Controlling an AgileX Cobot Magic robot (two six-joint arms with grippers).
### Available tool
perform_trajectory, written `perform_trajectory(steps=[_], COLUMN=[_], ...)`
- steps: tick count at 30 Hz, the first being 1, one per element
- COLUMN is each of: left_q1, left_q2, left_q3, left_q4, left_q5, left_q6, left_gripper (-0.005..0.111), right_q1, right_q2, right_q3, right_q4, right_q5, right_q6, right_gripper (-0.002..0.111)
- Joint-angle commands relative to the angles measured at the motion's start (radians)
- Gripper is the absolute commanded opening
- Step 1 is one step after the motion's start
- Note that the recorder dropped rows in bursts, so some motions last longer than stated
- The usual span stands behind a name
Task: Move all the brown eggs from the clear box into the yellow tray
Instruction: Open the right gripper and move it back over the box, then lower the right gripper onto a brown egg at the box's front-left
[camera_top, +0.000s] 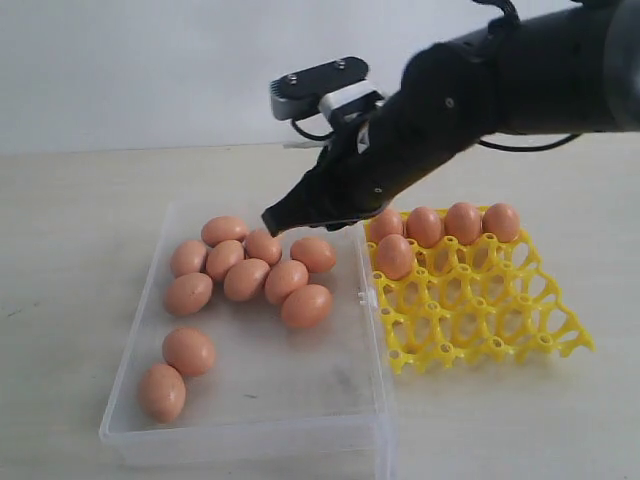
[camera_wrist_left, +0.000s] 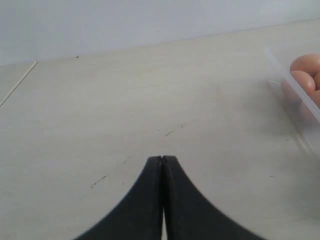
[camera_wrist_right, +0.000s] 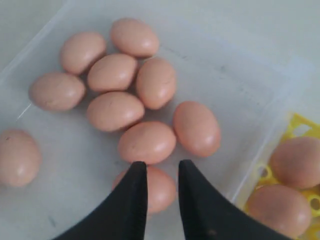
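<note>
Several brown eggs (camera_top: 246, 279) lie in the clear box (camera_top: 270, 400), most bunched at its far end and two apart near the front left. Several more eggs (camera_top: 394, 255) sit in the far cups of the yellow tray (camera_top: 480, 310), right of the box. My right gripper (camera_top: 275, 222) hangs just above the bunch at the box's far side. Its jaws (camera_wrist_right: 161, 167) stand narrowly apart with nothing between them, and one egg (camera_wrist_right: 159, 190) lies below the gap. My left gripper (camera_wrist_left: 162, 159) is shut and empty over bare table, left of the box wall (camera_wrist_left: 295, 90).
The pale table (camera_top: 70, 250) surrounds box and tray. The tray's near cups (camera_top: 470, 335) hold nothing. The right arm (camera_top: 500, 80) reaches in from the upper right, across the tray's far corner.
</note>
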Motion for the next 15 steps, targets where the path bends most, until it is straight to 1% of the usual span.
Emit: perform_trajectory(steps=[1, 2, 4, 9, 11, 12, 15], left_q1=[0.002, 0.002, 0.002, 0.002, 0.002, 0.002, 0.002], left_q2=[-0.006, -0.006, -0.006, -0.006, -0.006, -0.006, -0.006], left_q3=[-0.004, -0.004, -0.004, -0.004, -0.004, -0.004, -0.004], left_q4=[-0.001, -0.001, -0.001, -0.001, -0.001, -0.001, -0.001], left_q5=[-0.006, -0.006, -0.006, -0.006, -0.006, -0.006, -0.006], left_q6=[-0.005, -0.005, -0.005, -0.005, -0.005, -0.005, -0.005], left_gripper=[0.0, 0.0, 0.0, 0.0, 0.0, 0.0, 0.0], right_q1=[0.046, 0.056, 0.068, 0.112, 0.139, 0.155, 0.17], right_q2=[0.078, 0.109, 0.149, 0.303, 0.358, 0.387, 0.417], right_q3=[-0.153, -0.197, -0.248, -0.417, -0.47, -0.507, -0.562], right_q4=[0.073, 0.088, 0.09, 0.065, 0.065, 0.065, 0.066], right_q5=[0.286, 0.343, 0.385, 0.417, 0.418, 0.418, 0.419], right_q6=[-0.121, -0.142, -0.152, -0.183, -0.199, -0.216, -0.216], right_gripper=[0.022, 0.022, 0.022, 0.024, 0.029, 0.036, 0.049])
